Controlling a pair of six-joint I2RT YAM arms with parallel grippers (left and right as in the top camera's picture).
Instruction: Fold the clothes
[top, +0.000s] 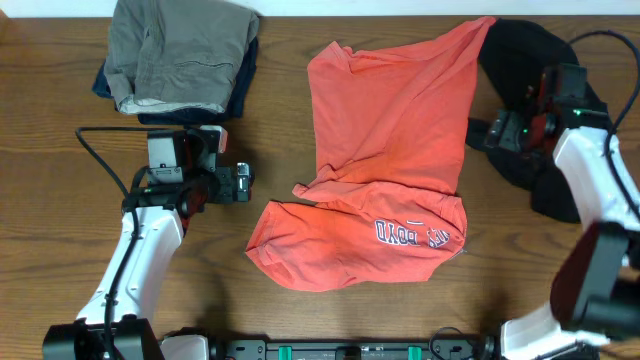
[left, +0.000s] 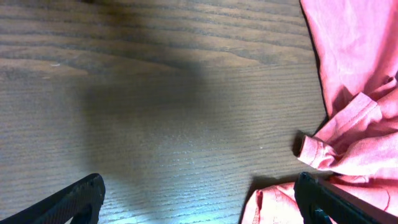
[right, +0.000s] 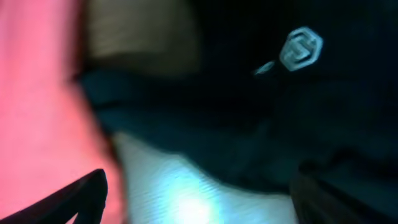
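And the left pincer (left: 199, 193) hangs spread beside the red T-shirt (left: 360, 62), ready to grab; right pincer (right: 199, 186) spread over the black garment (right: 249, 112), empty.

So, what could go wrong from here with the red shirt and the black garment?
The red shirt meets the black garment at its far corner; pulling one may drag the other.
The shirt's near part is bunched and creased; folding on could trap wrinkles.
The right jaws stand open over the black garment and might catch it instead.
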